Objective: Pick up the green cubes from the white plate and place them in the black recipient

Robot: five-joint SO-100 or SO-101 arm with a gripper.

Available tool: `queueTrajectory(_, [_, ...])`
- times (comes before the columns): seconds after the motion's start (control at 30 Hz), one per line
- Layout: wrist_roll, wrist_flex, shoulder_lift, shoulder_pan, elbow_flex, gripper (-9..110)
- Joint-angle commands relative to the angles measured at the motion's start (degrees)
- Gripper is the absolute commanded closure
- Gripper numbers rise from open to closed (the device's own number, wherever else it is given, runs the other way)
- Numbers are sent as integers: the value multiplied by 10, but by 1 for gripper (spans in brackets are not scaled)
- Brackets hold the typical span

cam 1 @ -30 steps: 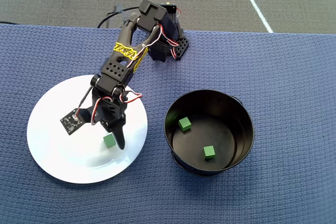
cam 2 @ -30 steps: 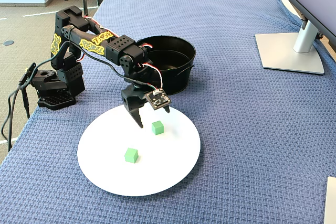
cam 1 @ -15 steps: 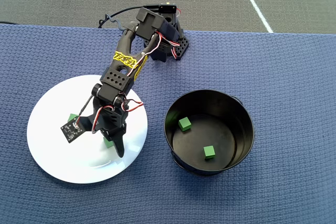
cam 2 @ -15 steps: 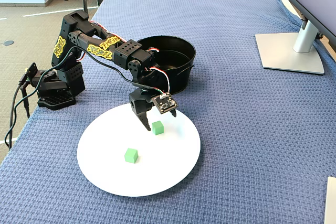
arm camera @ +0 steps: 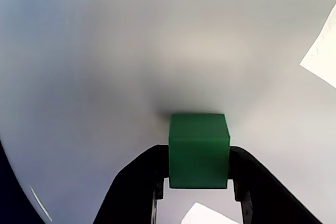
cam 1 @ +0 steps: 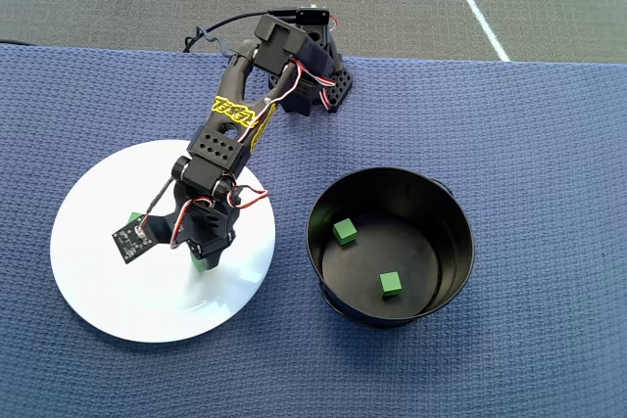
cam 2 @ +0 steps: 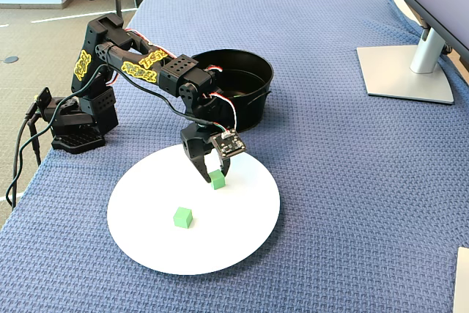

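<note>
In the wrist view a green cube [arm camera: 198,149] sits between the two black jaws of my gripper [arm camera: 198,157], touching both, and rests on the white plate [arm camera: 131,51]. The fixed view shows the gripper [cam 2: 213,175] down on that cube [cam 2: 217,179], at the plate's [cam 2: 220,243] far side. A second green cube [cam 2: 182,217] lies loose nearer the plate's middle. From overhead, the gripper [cam 1: 201,259] covers most of the held cube [cam 1: 199,264], and the loose cube [cam 1: 132,219] peeks out left of the arm. The black recipient [cam 1: 462,242] holds two green cubes [cam 1: 344,232] [cam 1: 390,284].
The arm's base [cam 2: 73,126] stands at the left edge of the blue woven cloth in the fixed view. A grey monitor stand [cam 2: 407,71] sits at the far right. The black recipient [cam 2: 256,100] stands just behind the plate.
The gripper has dropped onto the cube at the plate's far side, and its jaws have come together on the cube's two sides. The loose cube and the pot have not moved.
</note>
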Motion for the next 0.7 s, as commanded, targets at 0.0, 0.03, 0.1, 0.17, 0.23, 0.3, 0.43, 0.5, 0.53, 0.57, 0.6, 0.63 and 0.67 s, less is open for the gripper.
queueTrajectory(0.0, [65, -14, 58, -9, -33, 101])
queueTrajectory(0.03, [86, -2, 80, -8, -36, 101])
queueTrajectory(0.1, [139, 31, 138, -7, -42, 101])
queueTrajectory(0.17, [181, 81, 207, -5, -47, 101])
queueTrajectory(0.23, [210, 132, 291, -4, -40, 101])
queueTrajectory(0.3, [221, 174, 388, -4, -10, 101])
queueTrajectory(0.43, [252, 239, 525, -37, 33, 101])
queueTrajectory(0.5, [285, 228, 572, -77, 76, 101])
queueTrajectory(0.53, [301, 222, 587, -105, 95, 101])
queueTrajectory(0.57, [316, 221, 598, -136, 109, 101])
queueTrajectory(0.6, [336, 217, 604, -167, 121, 102])
queueTrajectory(0.63, [357, 214, 605, -195, 127, 102])
queueTrajectory(0.67, [377, 206, 601, -221, 131, 102])
